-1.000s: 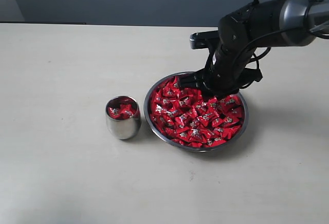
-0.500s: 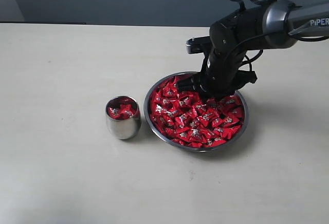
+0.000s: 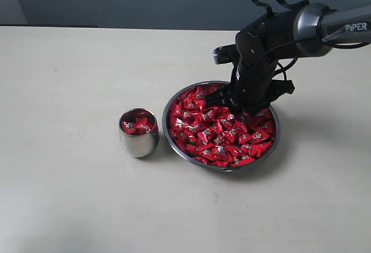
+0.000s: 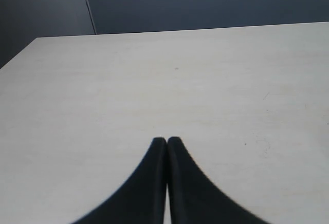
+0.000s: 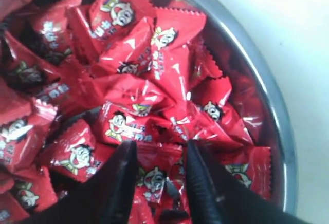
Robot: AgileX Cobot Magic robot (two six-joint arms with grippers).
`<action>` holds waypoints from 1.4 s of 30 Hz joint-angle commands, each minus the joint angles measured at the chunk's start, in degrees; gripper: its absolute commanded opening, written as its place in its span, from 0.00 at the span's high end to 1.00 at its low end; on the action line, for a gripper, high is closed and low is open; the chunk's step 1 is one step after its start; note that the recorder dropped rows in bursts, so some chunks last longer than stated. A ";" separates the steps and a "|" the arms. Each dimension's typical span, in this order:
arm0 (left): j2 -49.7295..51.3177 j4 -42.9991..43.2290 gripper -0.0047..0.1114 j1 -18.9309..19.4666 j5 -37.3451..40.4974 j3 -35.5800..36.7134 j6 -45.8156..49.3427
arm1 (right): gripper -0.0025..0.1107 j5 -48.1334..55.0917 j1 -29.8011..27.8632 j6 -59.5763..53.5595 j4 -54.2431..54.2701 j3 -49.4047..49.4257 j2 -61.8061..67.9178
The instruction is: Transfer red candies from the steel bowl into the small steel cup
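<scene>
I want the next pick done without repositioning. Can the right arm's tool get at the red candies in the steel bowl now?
Likely yes. The right tool is down inside the steel bowl, fingers parted right over the red candies, and nothing covers the pile.

Soft even light, faint shadows, glare on red candies (image 5: 154, 54) — near fingers (image 5: 119, 185) blurred

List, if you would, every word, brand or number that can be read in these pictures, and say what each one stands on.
"PiPER": white lettering on the grey metal link of the right arm.
Shiny red wrapped candies: a cartoon face and small pale print on each wrapper, too blurred to read.
Wide shallow steel bowl and small polished steel cup: no text shows.
</scene>
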 commanded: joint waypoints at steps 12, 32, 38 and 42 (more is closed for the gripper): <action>-0.27 0.11 0.96 -0.38 -0.45 0.26 -0.08 | 0.69 -0.13 -0.36 -0.01 3.54 -0.40 2.10; -0.27 0.11 0.96 -0.38 -0.45 0.26 -0.08 | 0.96 -1.92 -0.36 -0.01 0.97 -0.40 2.92; -0.27 0.11 0.96 -0.38 -0.45 0.26 -0.08 | 0.98 -1.82 -0.36 -0.01 0.83 -0.40 1.19; -0.27 0.11 0.96 -0.38 -0.45 0.26 -0.08 | 0.98 -1.82 -0.36 -0.01 -1.14 -0.40 -1.24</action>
